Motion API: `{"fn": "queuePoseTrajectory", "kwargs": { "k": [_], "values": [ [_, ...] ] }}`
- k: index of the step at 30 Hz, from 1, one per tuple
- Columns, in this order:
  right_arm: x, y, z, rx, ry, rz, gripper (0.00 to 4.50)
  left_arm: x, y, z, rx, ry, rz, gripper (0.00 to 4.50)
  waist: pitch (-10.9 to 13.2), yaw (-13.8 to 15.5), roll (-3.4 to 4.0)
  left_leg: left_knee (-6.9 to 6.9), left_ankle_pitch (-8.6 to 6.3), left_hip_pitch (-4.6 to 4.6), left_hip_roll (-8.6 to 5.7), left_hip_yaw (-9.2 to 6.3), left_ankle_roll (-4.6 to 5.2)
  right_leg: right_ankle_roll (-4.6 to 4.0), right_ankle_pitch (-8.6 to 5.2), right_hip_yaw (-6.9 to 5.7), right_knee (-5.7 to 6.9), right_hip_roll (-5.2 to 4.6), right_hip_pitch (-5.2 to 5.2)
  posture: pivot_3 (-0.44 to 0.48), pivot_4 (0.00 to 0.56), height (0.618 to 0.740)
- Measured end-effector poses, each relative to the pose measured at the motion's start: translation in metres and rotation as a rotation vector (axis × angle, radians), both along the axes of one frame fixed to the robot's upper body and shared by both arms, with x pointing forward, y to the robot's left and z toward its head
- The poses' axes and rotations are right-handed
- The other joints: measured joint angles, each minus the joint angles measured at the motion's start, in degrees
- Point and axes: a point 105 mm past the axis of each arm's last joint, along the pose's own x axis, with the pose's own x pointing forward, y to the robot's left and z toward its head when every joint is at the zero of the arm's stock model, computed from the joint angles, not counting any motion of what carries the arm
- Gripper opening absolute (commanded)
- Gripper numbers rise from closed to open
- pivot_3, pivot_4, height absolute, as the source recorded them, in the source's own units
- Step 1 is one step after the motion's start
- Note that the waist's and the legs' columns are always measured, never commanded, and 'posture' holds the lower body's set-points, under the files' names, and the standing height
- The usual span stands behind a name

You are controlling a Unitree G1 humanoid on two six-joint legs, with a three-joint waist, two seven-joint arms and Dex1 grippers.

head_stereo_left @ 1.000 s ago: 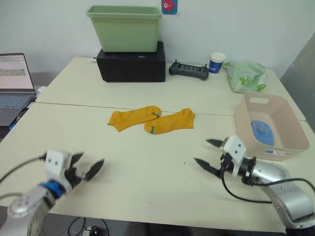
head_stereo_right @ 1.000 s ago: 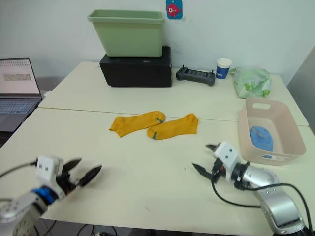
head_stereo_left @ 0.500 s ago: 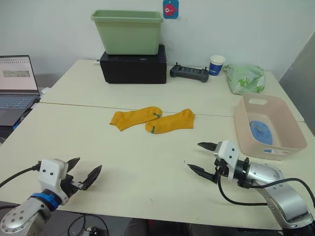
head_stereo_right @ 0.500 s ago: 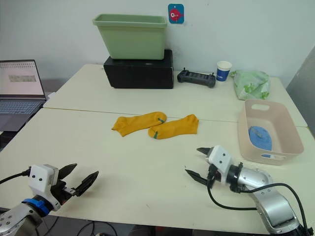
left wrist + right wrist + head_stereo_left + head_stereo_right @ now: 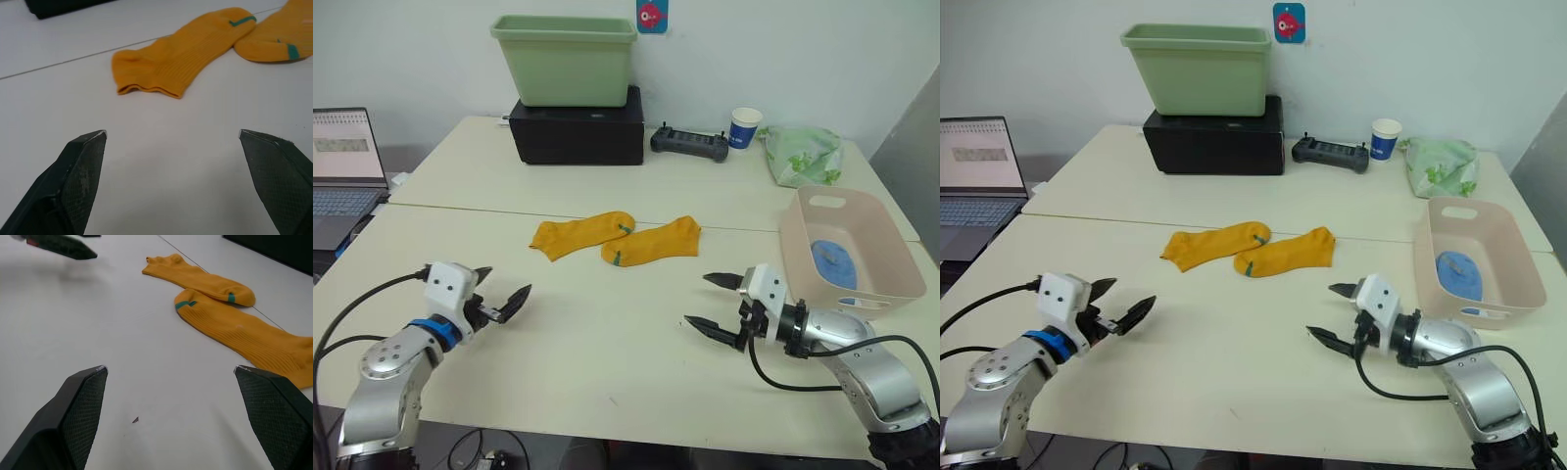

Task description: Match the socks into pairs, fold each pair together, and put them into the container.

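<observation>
left gripper (image 5: 501, 288) has risen and come forward since 1 s ago; orange socks (image 5: 616, 238) unmoved at table (image 5: 607, 362) centre, side by side, unfolded. blue pair (image 5: 833, 264) already in basin (image 5: 796, 245) at right. both grippers low, spread wide, empty; right gripper (image 5: 714, 304) aimed at socks.

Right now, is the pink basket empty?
No. The pink basket has a light blue sock bundle lying on its floor.

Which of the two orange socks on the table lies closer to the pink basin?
The right-hand orange sock, lying toward the pink basin. The other orange sock lies on the robot's left, its toe meeting the first one's.
</observation>
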Motion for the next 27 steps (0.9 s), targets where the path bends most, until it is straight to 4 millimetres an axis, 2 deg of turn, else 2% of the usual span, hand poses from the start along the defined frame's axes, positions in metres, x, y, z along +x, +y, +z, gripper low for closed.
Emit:
{"fn": "queuePoseTrajectory", "kwargs": {
  "k": [4,6,9,14,17,20,23,27],
  "values": [
    [0.000,-0.001,-0.003,-0.021,0.005,-0.043,4.45,0.013,-0.025,0.002,-0.012,0.005,-0.115,4.50,0.0,0.2,0.01,0.00,0.00,-0.01,-0.03,-0.01,0.00,0.00,0.00,-0.05,0.00,0.00,0.03,0.000,0.150,0.696],
    [-0.002,-0.001,-0.004,-0.025,0.017,-0.053,4.45,0.027,-0.050,0.010,-0.018,-0.012,-0.207,4.50,0.0,0.6,0.01,0.04,0.01,-0.15,-0.06,0.00,-0.01,0.01,0.00,-0.10,-0.03,-0.03,-0.01,0.000,0.150,0.696],
    [-0.008,-0.003,0.005,0.001,0.012,-0.086,4.45,0.051,-0.084,0.017,0.013,-0.039,-0.320,4.50,0.0,1.1,-0.02,0.09,0.01,-0.24,-0.08,0.00,-0.01,0.02,0.01,-0.10,-0.11,-0.03,-0.05,0.000,0.150,0.696],
    [-0.020,-0.012,-0.004,-0.014,0.059,-0.149,4.45,0.078,-0.101,0.008,0.106,-0.015,-0.389,4.50,0.0,0.4,-0.01,0.03,0.01,-0.31,-0.04,-0.10,0.02,0.02,0.01,-0.13,-0.09,0.08,-0.20,0.000,0.150,0.696],
    [-0.025,-0.013,-0.002,0.001,0.058,-0.182,4.45,0.095,-0.108,0.000,0.171,0.023,-0.416,4.50,0.0,0.2,-0.01,0.05,0.01,-0.31,-0.05,-0.09,0.02,0.02,0.01,-0.11,-0.01,0.10,-0.20,0.000,0.150,0.696],
    [-0.030,-0.009,0.000,0.012,0.052,-0.193,4.50,0.102,-0.116,0.000,0.219,0.035,-0.475,3.91,0.0,-0.1,-0.01,0.07,0.01,-0.31,-0.07,-0.06,0.02,0.02,0.01,-0.09,-0.01,0.10,-0.20,0.000,0.150,0.696],
    [-0.031,-0.009,-0.003,0.013,0.065,-0.219,4.50,0.105,-0.118,-0.004,0.244,0.045,-0.505,2.96,0.0,0.0,-0.01,0.07,0.01,-0.32,-0.07,-0.06,0.02,0.03,0.01,-0.09,-0.02,0.10,-0.21,0.000,0.150,0.696],
    [-0.030,-0.008,0.000,0.042,0.060,-0.267,4.50,0.105,-0.132,-0.007,0.332,0.049,-0.612,1.65,0.0,0.3,-0.01,0.07,0.02,-0.35,-0.08,-0.09,0.01,0.03,0.01,-0.17,-0.02,0.08,-0.18,0.000,0.150,0.696]
  ]
}}
